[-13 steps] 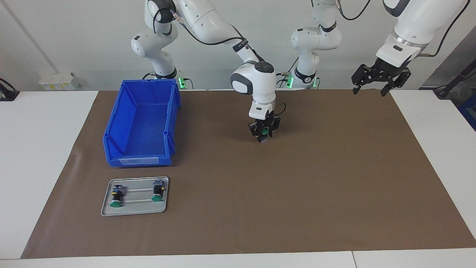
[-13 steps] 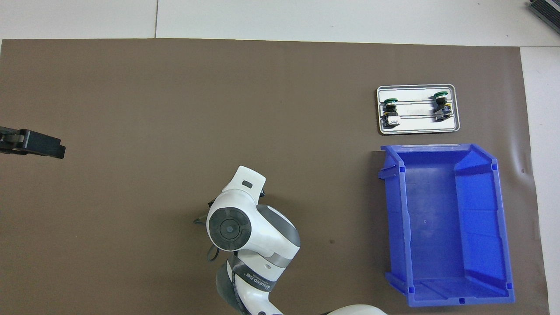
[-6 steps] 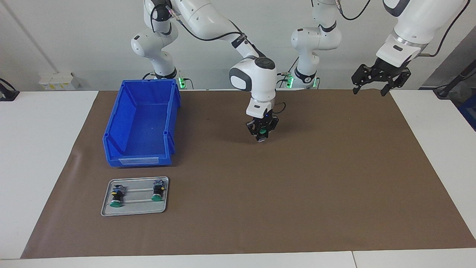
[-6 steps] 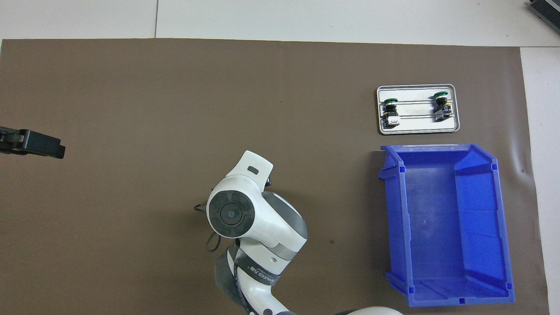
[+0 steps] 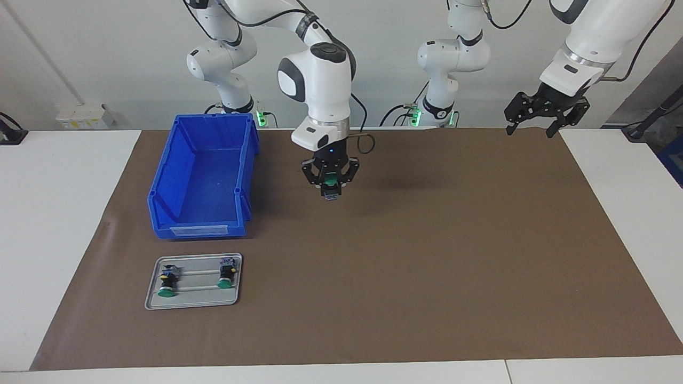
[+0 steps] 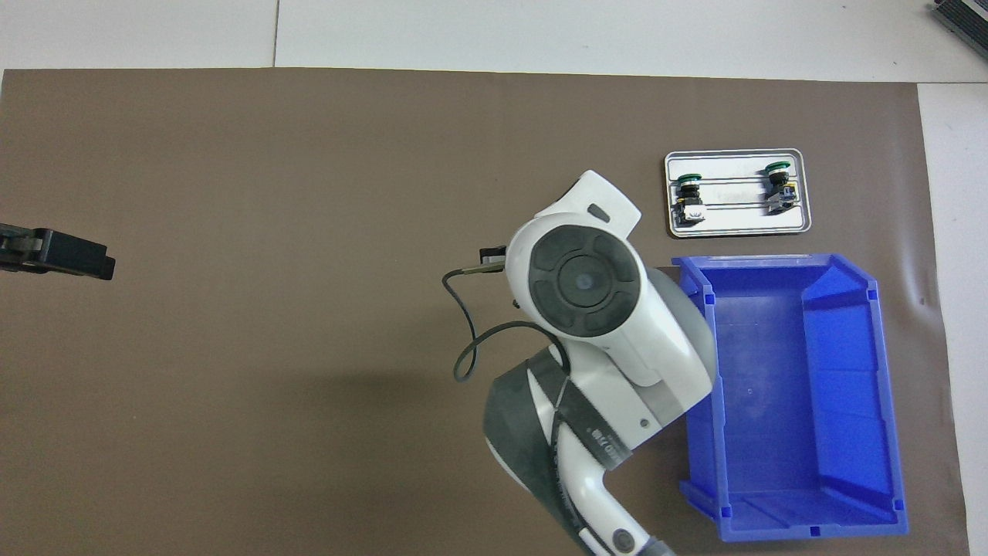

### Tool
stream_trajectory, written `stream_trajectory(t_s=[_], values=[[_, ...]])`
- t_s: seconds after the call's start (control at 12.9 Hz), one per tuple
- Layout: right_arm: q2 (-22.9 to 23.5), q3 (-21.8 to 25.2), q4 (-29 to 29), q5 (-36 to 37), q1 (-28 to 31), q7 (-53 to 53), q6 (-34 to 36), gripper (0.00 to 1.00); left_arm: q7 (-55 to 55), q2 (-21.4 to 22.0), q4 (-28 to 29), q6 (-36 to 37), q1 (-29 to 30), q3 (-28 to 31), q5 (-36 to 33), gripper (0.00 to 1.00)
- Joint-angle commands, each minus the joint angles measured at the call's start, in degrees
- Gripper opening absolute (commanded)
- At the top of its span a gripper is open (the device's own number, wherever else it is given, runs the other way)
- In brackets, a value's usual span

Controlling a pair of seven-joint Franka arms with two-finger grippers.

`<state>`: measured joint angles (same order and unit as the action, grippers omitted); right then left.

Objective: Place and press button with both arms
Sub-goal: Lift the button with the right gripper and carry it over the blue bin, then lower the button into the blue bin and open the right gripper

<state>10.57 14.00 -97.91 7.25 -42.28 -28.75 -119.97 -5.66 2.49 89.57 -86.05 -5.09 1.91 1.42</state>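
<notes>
My right gripper [image 5: 331, 188] is shut on a button [image 5: 331, 184] with a green cap and a grey-blue base. It holds the button upright in the air over the brown mat [image 5: 427, 266], beside the blue bin [image 5: 197, 230]. In the overhead view the right arm's wrist [image 6: 584, 282] hides the gripper and the button. My left gripper [image 5: 533, 127] is open and empty. It waits in the air over the mat's corner at the left arm's end, and its tip shows in the overhead view [image 6: 73, 256].
The blue bin [image 6: 787, 394] is empty. A grey metal tray [image 5: 193, 301] lies on the mat farther from the robots than the bin. It holds two more green-capped buttons [image 5: 167, 282] [image 5: 226, 274]. The tray also shows in the overhead view [image 6: 737, 224].
My right gripper has risen with the button and moved from the mat's middle toward the blue bin. The left arm has not moved.
</notes>
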Motion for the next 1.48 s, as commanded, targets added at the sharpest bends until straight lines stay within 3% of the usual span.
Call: stream_trajectory(t_s=[0.0,0.31,0.62,0.78,1.09,1.4], values=[[-5.37,7.23,-4.64,-3.96,0.53,10.6,1.93,0.0,-0.41,1.56,1.84,-0.88,-0.18,0.38,0.34,1.0],[-8.81,19.55,-12.02,-4.87,0.7,28.81,1.24,0.0,-0.41,1.56,1.84,-0.88,-0.18,0.38,0.34,1.0],[-16.61,25.27,-29.22,-4.87,0.7,35.33,-12.0,0.0,-0.41,1.56,1.84,-0.88,-0.18,0.38,0.34,1.0],[-19.17,26.43,-35.66,-4.87,1.31,36.4,-17.11,0.0,-0.41,1.56,1.84,-0.88,-0.18,0.38,0.34,1.0],[-20.06,27.22,-45.06,-4.87,1.67,36.49,-28.36,0.0,-0.41,1.56,1.84,-0.88,-0.18,0.38,0.34,1.0],[-21.38,29.84,-48.42,-4.87,1.85,40.78,-30.05,0.0,-0.41,1.56,1.84,-0.88,-0.18,0.38,0.34,1.0]])
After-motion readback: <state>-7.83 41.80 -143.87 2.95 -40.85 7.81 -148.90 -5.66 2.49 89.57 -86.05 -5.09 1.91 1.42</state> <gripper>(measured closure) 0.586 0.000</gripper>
